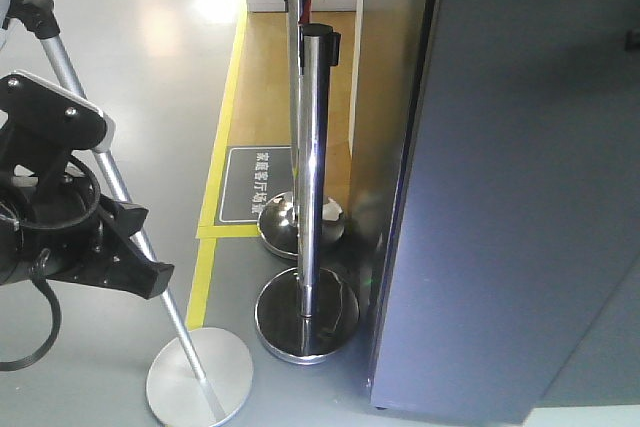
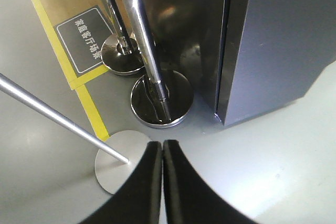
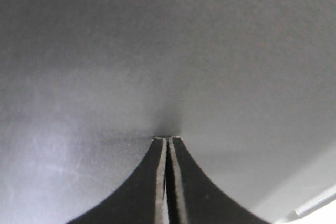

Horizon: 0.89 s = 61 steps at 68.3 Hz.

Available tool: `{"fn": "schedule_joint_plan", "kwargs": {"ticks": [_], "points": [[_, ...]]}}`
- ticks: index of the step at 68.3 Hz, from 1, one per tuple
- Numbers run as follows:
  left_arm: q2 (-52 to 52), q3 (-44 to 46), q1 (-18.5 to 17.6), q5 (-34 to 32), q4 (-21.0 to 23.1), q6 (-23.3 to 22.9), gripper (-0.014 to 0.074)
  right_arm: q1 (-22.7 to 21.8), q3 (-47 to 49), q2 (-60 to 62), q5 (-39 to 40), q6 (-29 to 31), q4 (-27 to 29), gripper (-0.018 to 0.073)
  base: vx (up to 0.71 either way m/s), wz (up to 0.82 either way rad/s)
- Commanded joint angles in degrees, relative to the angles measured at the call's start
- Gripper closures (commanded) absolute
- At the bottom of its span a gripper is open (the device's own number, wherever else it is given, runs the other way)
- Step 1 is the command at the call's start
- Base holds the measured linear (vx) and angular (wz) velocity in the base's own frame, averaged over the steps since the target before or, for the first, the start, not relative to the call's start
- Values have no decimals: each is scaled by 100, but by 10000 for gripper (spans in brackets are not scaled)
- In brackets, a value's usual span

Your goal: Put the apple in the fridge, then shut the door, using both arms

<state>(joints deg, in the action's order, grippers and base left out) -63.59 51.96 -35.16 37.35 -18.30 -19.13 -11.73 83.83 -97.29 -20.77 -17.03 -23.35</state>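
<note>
Beyond the left hand (image 2: 163,148) stand two stanchion posts (image 2: 149,72), one behind the other; the fridge (image 2: 278,45) rises to their right. The right hand (image 3: 168,140) meets the door (image 3: 168,51).

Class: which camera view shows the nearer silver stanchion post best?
The exterior front-facing view: the nearer stanchion post appears whole, black cap to round base. The left wrist view shows only its lower pole and base. The right wrist view shows none of it.
</note>
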Motion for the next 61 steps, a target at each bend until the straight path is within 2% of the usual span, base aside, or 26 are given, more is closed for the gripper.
{"fn": "schedule_joint_plan", "kwargs": {"ticks": [1, 18, 27, 33, 44, 47, 57, 61], "points": [[123, 155, -2, -282, -96, -68, 603, -37, 725, -412, 1256, 48, 5, 562, 0, 0], [112, 155, -2, -285, -96, -68, 603, -37, 1171, -844, 1181, 48, 23, 562, 0, 0], [117, 155, -2, -285, -96, -68, 603, -18, 1171, -714, 419, 60, 235, 562, 0, 0], [117, 155, -2, -285, -96, -68, 603, -18, 1144, -529, -331, 373, 676, 562, 0, 0], [117, 155, -2, -285, -96, -68, 603, -18, 854, -98, -1525, 1993, 2026, 562, 0, 0], [117, 155, -2, -285, -96, -68, 603, -18, 663, 59, -1684, 2263, 2335, 562, 0, 0], [117, 155, -2, -285, -96, -68, 603, 29, -307, 793, -1764, 2531, 3165, 562, 0, 0], [117, 155, -2, -285, -96, -68, 603, 152, -739, 1165, -1699, 2695, 3121, 562, 0, 0]]}}
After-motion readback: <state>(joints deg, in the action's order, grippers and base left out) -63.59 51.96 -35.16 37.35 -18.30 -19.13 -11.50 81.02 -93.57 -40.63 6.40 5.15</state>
